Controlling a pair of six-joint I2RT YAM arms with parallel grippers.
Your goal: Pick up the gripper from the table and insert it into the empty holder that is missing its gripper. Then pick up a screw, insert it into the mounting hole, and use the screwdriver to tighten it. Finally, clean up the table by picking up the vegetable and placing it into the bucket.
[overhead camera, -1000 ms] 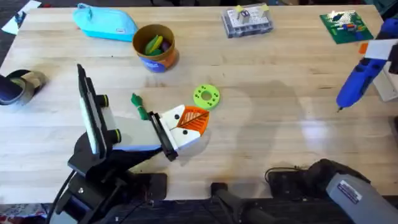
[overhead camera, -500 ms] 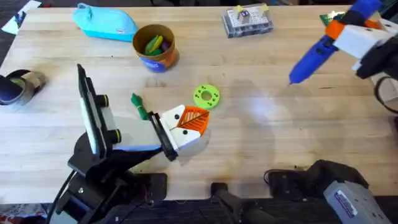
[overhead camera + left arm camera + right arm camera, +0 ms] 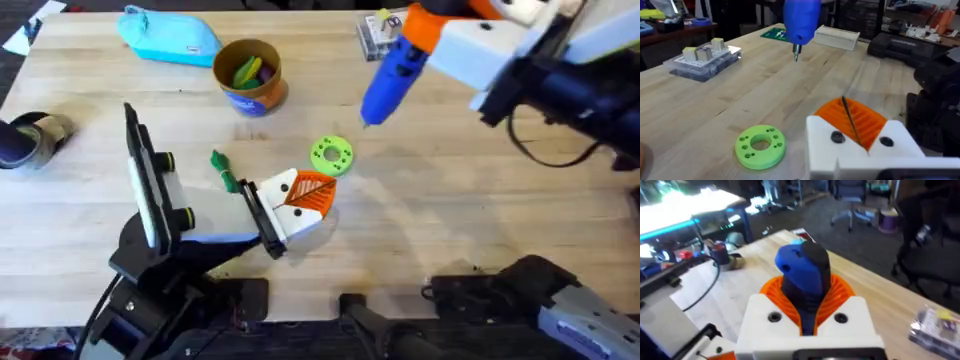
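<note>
the green disc lies on the table, the left gripper just beside it, jaws pressed together. the vegetable lies beyond that gripper. the bucket holds yellow-green and purple pieces. the right gripper pinches the screwdriver, held slanted above the disc, tip down toward it

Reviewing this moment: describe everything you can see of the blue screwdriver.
The screwdriver is a thick, pen-shaped tool with a blue, plastic-looking body, a black part near where it is gripped and a thin metal tip. The right hand is shut on it, orange ribbed pads on either side. It hangs tilted above the table, tip down and touching nothing, beyond the green disc.
</note>
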